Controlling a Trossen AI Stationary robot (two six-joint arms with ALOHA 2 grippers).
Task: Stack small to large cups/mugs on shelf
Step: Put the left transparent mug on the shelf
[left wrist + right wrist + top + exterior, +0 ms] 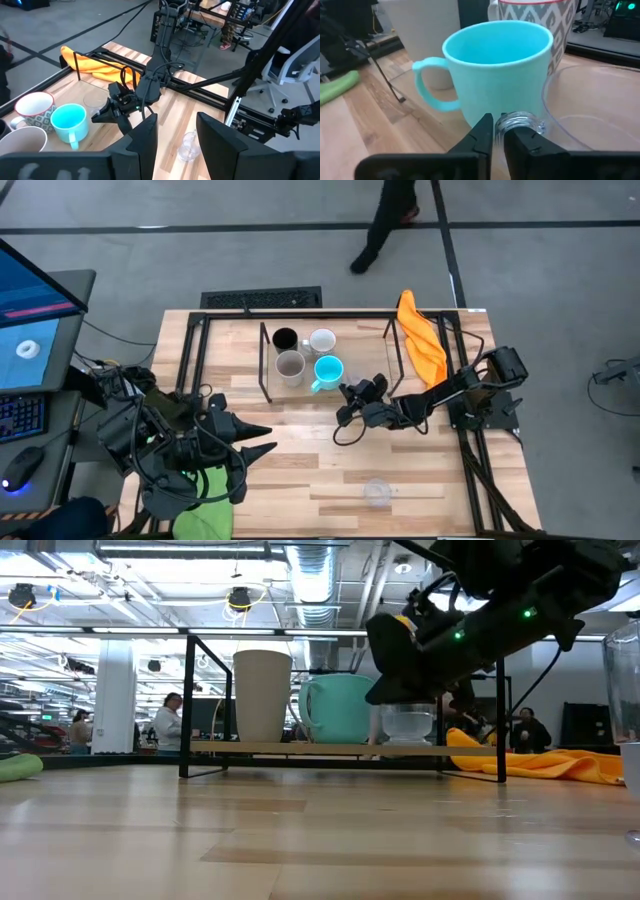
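Observation:
The shelf (300,748) stands at the table's far middle. On it are the black cup (285,338), the white mug (322,340), the grey-beige cup (290,366) and the blue mug (328,370). A clear glass (408,723) stands upright on the shelf board to the right of the blue mug. My right gripper (499,132) is slightly open, level and pointing toward the table's left, just above and beside this glass (590,115). A second clear glass (377,492) stands on the table near the front. My left gripper (258,440) is open and empty at the near left. My right gripper is slightly open, with the clear glass's rim (545,100) just beyond the fingertips. I cannot tell whether a finger touches the glass. The glass stands upright on the shelf board.
An orange cloth (422,345) lies at the table's far right, by the shelf's right wire upright. A green thing (205,490) lies under the left arm. A person (385,225) walks beyond the table's far edge. The table's near middle is bare wood around the second glass.

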